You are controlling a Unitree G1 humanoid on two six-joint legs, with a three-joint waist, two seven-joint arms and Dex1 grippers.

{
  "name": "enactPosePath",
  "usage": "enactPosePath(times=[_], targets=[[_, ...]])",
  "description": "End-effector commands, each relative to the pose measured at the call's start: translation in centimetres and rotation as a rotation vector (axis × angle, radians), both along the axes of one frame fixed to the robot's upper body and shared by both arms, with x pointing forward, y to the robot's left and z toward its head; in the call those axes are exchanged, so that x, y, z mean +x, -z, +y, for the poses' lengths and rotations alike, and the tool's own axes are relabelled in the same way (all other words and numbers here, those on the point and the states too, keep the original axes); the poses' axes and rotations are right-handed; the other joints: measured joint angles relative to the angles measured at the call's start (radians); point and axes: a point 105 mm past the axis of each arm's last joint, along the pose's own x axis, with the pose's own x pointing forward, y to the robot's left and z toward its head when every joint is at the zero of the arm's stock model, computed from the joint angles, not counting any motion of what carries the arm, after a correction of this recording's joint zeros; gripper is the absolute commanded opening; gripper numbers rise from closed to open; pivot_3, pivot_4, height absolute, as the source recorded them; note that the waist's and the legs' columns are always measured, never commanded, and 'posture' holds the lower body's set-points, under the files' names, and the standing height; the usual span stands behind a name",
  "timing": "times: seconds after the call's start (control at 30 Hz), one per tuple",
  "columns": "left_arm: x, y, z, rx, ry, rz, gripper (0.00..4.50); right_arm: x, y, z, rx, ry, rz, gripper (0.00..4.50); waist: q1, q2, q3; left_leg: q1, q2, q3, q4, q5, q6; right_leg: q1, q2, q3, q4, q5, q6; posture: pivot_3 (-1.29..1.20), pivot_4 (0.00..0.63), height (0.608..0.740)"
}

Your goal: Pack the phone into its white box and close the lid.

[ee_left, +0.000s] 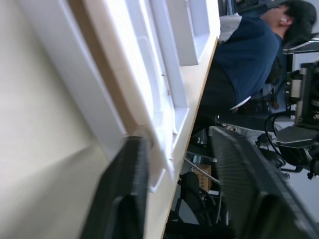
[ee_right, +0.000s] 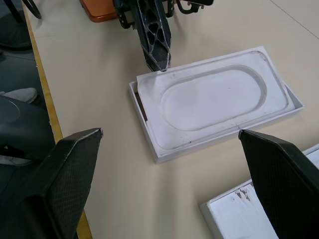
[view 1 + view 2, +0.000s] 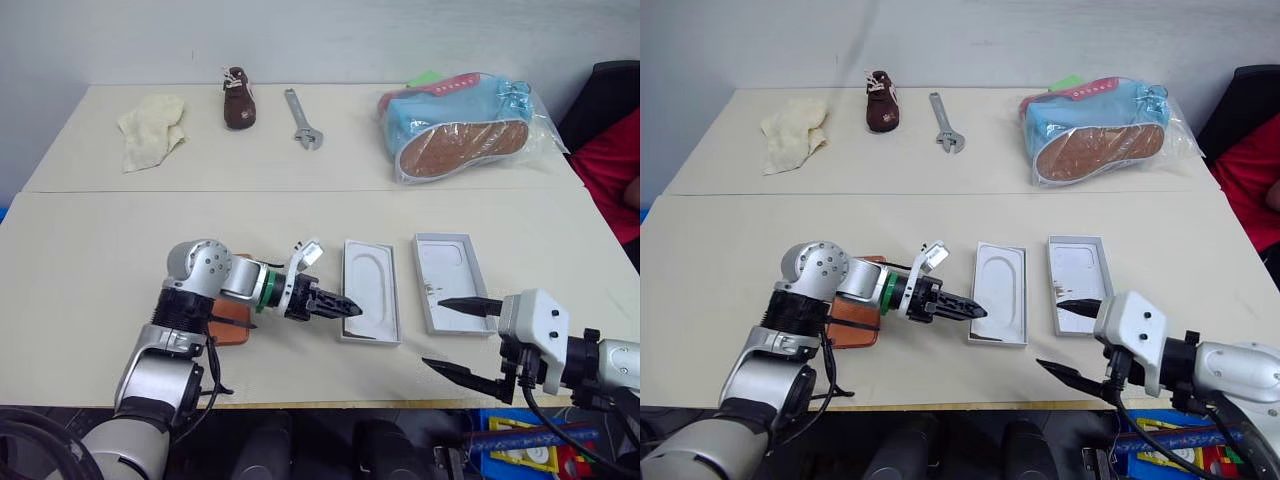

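Left gripper (image 3: 350,309) tips at the white box (image 2: 149,134) near corner, centre frame; jaws look slightly parted, hard to judge. Insert (image 2: 214,102) sits in the box. Phone (image 3: 852,318) lower left, under the left arm. Lid (image 3: 450,280) right of box. Right gripper (image 3: 462,338) spread wide, empty, lower right.

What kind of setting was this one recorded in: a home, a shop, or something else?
Probably a lab or workshop test bench. Two plain tables stand pushed together, carrying unrelated props: a wrench, a small brown shoe, a bagged slipper. A seated person and cabling show beside the table.
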Motion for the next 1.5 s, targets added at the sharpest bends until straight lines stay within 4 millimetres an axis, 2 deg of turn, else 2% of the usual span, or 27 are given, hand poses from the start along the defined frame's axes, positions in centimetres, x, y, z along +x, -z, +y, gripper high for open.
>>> enactPosePath(times=[0.03,0.13,0.17,0.23,0.4,0.47,0.57,0.63,0.7,0.77,0.9,1.0,1.1,1.2,1.3,1.37,1.5], targets=[[-0.4,-1.6,0.7,-0.015,0.043,-0.063,3.38,0.2,-0.3,0.4,0.002,-0.023,-0.029,4.5,-0.002,0.0,0.0,0.0,0.0,0.0,0.0,0.0,0.0,0.0,0.0,0.0,0.0,0.0,0.0,0.0,0.15,0.74],[-1.0,-2.9,1.0,-0.059,0.088,-0.092,4.32,0.5,-0.4,0.8,0.01,-0.039,-0.034,4.5,0.0,0.0,0.0,0.0,0.001,0.0,0.0,0.0,-0.001,-0.001,0.0,0.001,0.0,0.0,0.0,0.0,0.15,0.74],[-1.3,-3.2,1.1,-0.063,0.104,-0.114,4.46,0.6,-0.4,0.9,0.012,-0.045,-0.036,4.5,0.0,0.0,0.0,0.0,0.001,0.0,0.0,0.0,-0.001,-0.001,0.0,0.001,0.0,0.0,0.0,0.0,0.15,0.74],[-1.7,-3.6,1.3,-0.07,0.128,-0.172,4.46,1.1,-0.5,1.2,0.014,-0.057,-0.041,4.5,0.0,0.0,0.0,-0.001,0.0,0.0,0.0,0.0,0.0,-0.001,0.0,0.001,-0.001,0.0,0.0,0.0,0.15,0.74],[-1.8,-6.2,1.5,-0.217,0.131,-0.204,4.46,2.2,-0.7,1.7,0.008,-0.086,-0.058,4.5,0.001,0.0,0.0,-0.001,0.0,-0.001,0.0,0.0,0.0,-0.001,0.0,0.0,-0.001,0.0,0.0,0.0,0.15,0.74],[-2.0,-6.5,2.3,-0.22,0.128,-0.257,4.46,2.9,-0.8,2.1,0.006,-0.094,-0.066,4.5,-0.003,0.0,0.0,-0.001,0.0,-0.001,0.0,0.0,0.0,-0.001,0.0,0.0,-0.001,0.0,0.0,0.0,0.15,0.74],[-2.2,-6.1,4.0,-0.165,0.146,-0.452,4.46,4.0,-0.8,3.1,-0.004,-0.117,-0.065,4.5,-0.022,0.0,0.0,0.0,0.001,0.002,-0.002,0.0,-0.001,-0.002,0.0,0.002,-0.001,0.0,-0.001,0.0,0.15,0.74],[-1.9,-5.3,5.5,-0.096,0.18,-0.685,4.46,5.2,-0.7,4.0,-0.006,-0.123,-0.071,4.5,-0.028,0.001,0.001,0.0,0.002,0.001,-0.002,0.0,-0.001,-0.002,0.0,0.001,-0.001,-0.001,-0.002,0.0,0.15,0.74],[-1.5,-4.8,7.3,-0.034,0.214,-0.909,4.5,6.9,-0.6,5.7,-0.007,-0.13,-0.078,4.1,-0.032,0.001,0.001,0.001,0.003,0.002,-0.004,0.0,-0.002,-0.002,0.0,0.002,-0.002,0.0,-0.004,0.0,0.15,0.74],[-1.1,-4.9,8.1,-0.026,0.206,-1.003,4.5,7.7,-0.6,7.1,-0.021,-0.162,-0.088,3.58,-0.026,0.002,0.001,0.0,0.004,0.003,-0.005,0.001,-0.002,-0.003,0.001,0.001,-0.003,0.001,-0.007,0.0,0.15,0.74],[-0.9,-5.1,8.4,-0.002,0.207,-1.09,4.5,8.8,0.4,9.0,-0.064,-0.204,-0.076,2.18,-0.002,0.002,0.001,-0.002,0.004,-0.001,-0.005,0.001,-0.001,-0.003,0.0,-0.001,-0.007,0.002,-0.007,0.0,0.15,0.74],[-1.4,-4.6,8.2,0.01,0.243,-1.114,4.5,9.1,2.3,9.8,-0.143,-0.26,-0.064,1.04,-0.003,0.002,0.001,-0.003,0.003,0.0,-0.006,-0.001,0.001,-0.003,-0.001,0.001,-0.009,0.002,-0.007,0.0,0.15,0.74],[-1.6,-4.3,8.2,0.019,0.24,-1.106,4.5,9.9,4.6,9.7,-0.258,-0.287,-0.069,0.04,-0.005,0.002,0.001,-0.003,0.002,0.0,-0.006,-0.001,0.002,-0.004,-0.001,0.001,-0.008,0.002,-0.006,0.0,0.15,0.74],[-1.5,-4.2,8.1,0.019,0.227,-1.098,4.5,10.7,6.2,8.9,-0.354,-0.279,-0.08,0.04,-0.006,0.002,0.001,-0.003,0.003,0.001,-0.006,-0.001,0.002,-0.005,0.0,0.001,-0.007,0.002,-0.006,0.0,0.15,0.74],[-1.5,-4.2,8.1,0.019,0.221,-1.09,4.5,10.8,6.1,8.7,-0.349,-0.281,-0.082,0.04,-0.008,0.002,0.001,-0.002,0.004,0.002,-0.005,0.0,0.0,-0.004,0.002,0.001,-0.005,0.002,-0.006,0.0,0.15,0.74],[-1.4,-4.3,8.1,0.017,0.216,-1.089,4.5,10.8,5.5,8.8,-0.324,-0.284,-0.081,0.04,-0.011,0.002,0.001,-0.001,0.004,0.002,-0.005,0.0,0.0,-0.003,0.002,0.001,-0.003,0.002,-0.006,0.0,0.15,0.74],[-1.2,-4.2,8.1,0.018,0.214,-1.082,4.5,11.1,2.4,9.4,-0.227,-0.276,-0.081,0.04,-0.018,0.002,0.001,-0.001,0.004,0.001,-0.004,0.0,-0.001,-0.004,0.002,0.001,-0.001,0.002,-0.006,0.0,0.15,0.74]])
